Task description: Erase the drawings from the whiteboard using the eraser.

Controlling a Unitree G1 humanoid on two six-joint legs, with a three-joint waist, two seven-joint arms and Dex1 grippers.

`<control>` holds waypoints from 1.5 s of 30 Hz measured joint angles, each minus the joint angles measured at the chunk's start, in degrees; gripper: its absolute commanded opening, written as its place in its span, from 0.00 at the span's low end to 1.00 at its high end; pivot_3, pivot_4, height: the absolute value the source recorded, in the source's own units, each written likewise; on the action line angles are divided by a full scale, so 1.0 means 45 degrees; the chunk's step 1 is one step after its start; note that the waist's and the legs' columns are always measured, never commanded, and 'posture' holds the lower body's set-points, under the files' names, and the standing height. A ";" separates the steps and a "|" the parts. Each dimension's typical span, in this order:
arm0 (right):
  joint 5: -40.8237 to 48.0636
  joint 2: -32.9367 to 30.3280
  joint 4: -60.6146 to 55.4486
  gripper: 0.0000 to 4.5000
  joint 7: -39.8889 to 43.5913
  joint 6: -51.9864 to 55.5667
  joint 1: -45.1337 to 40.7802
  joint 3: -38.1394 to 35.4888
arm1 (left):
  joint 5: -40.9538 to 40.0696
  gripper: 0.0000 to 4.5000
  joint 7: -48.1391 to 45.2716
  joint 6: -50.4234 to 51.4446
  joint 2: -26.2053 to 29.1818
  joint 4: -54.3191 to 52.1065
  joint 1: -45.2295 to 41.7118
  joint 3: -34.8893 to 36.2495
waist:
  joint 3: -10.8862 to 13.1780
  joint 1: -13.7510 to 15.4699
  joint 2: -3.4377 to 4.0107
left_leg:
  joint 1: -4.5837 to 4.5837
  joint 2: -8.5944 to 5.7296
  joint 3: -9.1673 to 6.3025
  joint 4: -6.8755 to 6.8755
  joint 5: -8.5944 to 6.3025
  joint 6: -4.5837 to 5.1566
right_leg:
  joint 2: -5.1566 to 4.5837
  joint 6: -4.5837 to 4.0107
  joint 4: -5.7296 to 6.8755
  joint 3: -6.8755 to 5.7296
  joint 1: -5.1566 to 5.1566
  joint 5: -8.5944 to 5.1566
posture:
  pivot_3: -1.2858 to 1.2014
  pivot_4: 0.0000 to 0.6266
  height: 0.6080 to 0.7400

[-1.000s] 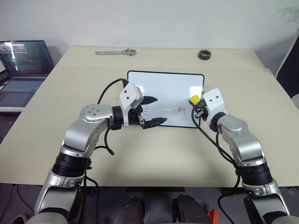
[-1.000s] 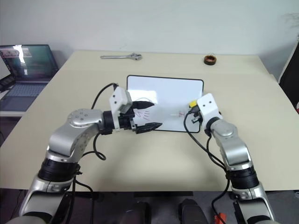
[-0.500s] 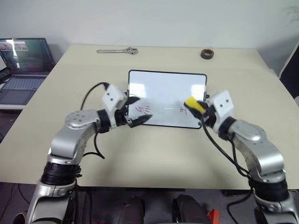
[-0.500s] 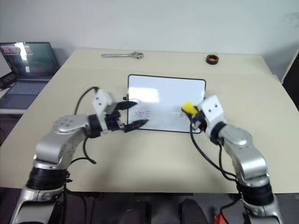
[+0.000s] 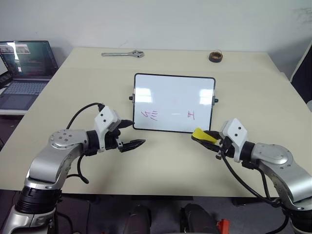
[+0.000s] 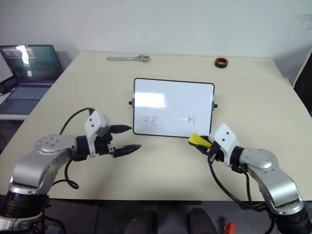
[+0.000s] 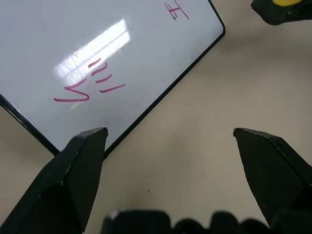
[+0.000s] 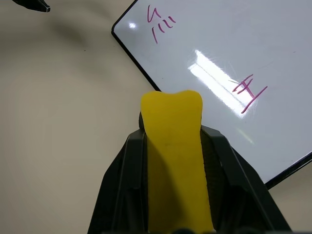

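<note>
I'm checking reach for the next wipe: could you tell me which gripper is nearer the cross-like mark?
Right. The right gripper, clamping the eraser, sits below the mark; the left gripper is open, off beyond the whiteboard's left corner.

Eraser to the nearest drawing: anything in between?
No object. In the left eye view the eraser, shut in the right hand, sits just off the whiteboard. Between it and the cross-like drawing lie bare table, black frame, white board.

White whiteboard point(image 5: 174, 92), black frame; red drawings point(image 5: 151, 115); yellow eraser point(image 5: 202, 136); beige table point(image 5: 161, 156)
</note>
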 measured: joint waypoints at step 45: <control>-0.5962 0.2294 0.7326 0.24 -0.3363 -0.4312 -0.4036 0.2129 | 0.0355 1.00 -0.0332 -0.0847 -0.0226 0.0017 -0.0185 -0.1134 | -0.0006 0.0033 -0.0029 | 0.0084 -0.0002 0.0010 0.0007 0.0011 0.0001 | 0.0013 -0.0026 0.0022 0.0011 0.0061 0.0029 | 0.52 0.24 1.00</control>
